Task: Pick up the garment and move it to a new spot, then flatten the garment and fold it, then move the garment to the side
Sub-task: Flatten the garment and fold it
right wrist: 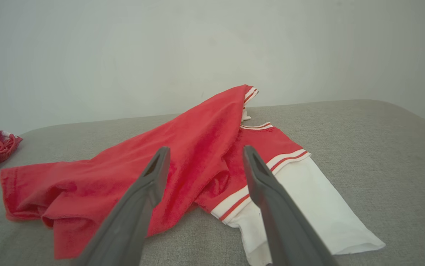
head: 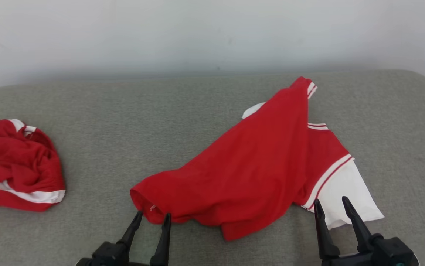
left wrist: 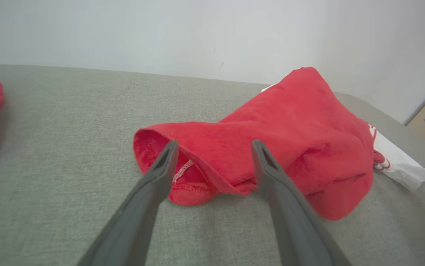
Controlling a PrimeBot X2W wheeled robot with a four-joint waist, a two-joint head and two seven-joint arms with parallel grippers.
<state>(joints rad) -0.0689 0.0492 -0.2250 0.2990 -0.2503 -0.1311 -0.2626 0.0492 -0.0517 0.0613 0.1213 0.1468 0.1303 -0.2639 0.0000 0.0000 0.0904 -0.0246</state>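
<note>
Jaws wide apart on both arms, nothing clamped between them: the left gripper (head: 153,213) stands at the near left corner of the garment (head: 249,173); in the left wrist view its two dark fingers (left wrist: 153,184) flank the rolled red hem, where white stitching shows on the turned-up inside; whether the tips touch the cloth cannot be told. The right gripper (head: 330,200) stands at the garment's near right side, its fingertips at the near edge of the white sleeve (head: 345,188), just beside the band of red-and-white striped trim.

The garment lies right of centre on a grey fabric surface (head: 123,122); its red body is folded over itself in a long diagonal running from near left to far right, rumpled rather than flat; a striped edge shows at the far tip and a sliver of white peeks out behind it; the white sleeve spreads flat on the surface at the right.

A second red garment (head: 16,166) with white bands lies crumpled at the left edge of the surface, well apart from the first; a pale wall (head: 197,33) rises behind.
</note>
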